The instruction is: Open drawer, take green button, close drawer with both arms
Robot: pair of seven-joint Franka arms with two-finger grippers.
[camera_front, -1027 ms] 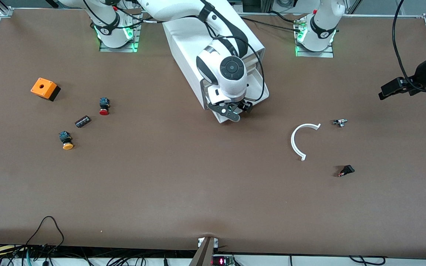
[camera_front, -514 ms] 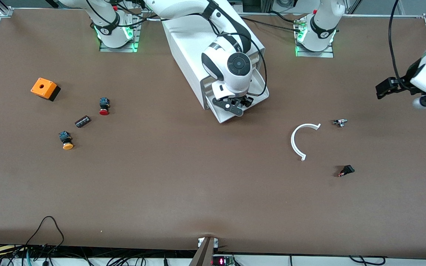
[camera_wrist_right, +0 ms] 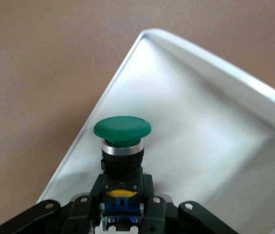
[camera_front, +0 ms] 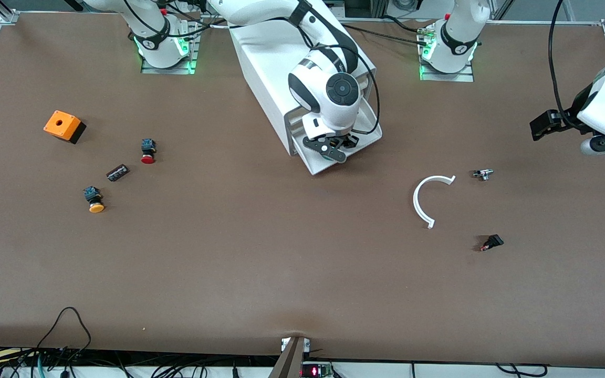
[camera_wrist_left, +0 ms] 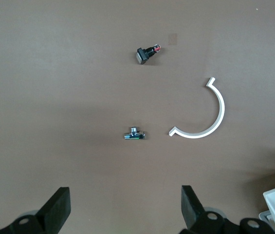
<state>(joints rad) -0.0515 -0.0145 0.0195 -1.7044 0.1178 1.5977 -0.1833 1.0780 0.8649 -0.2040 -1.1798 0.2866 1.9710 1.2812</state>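
Observation:
The white cabinet (camera_front: 266, 63) stands between the two arm bases, and its lowest drawer (camera_front: 317, 167) is pulled out toward the front camera. My right gripper (camera_front: 334, 148) reaches down into that drawer. In the right wrist view the gripper (camera_wrist_right: 122, 192) is shut on the black body of the button (camera_wrist_right: 122, 128), whose green cap stands upright just above the drawer's white floor, near its wall (camera_wrist_right: 215, 63). My left gripper (camera_front: 539, 128) hangs open over the table at the left arm's end; its fingers (camera_wrist_left: 59, 207) are spread wide with nothing between them.
Toward the right arm's end lie an orange box (camera_front: 62, 126), a red-capped button (camera_front: 148, 151), a yellow-capped button (camera_front: 94, 200) and a small black part (camera_front: 117, 172). Under the left gripper lie a white arc (camera_wrist_left: 210, 117), a metal fitting (camera_wrist_left: 135, 134) and a black switch (camera_wrist_left: 144, 53).
My right gripper has moved from the drawer's front edge back over the open drawer and shut on the green button. The left arm's hand has turned and shifted slightly.

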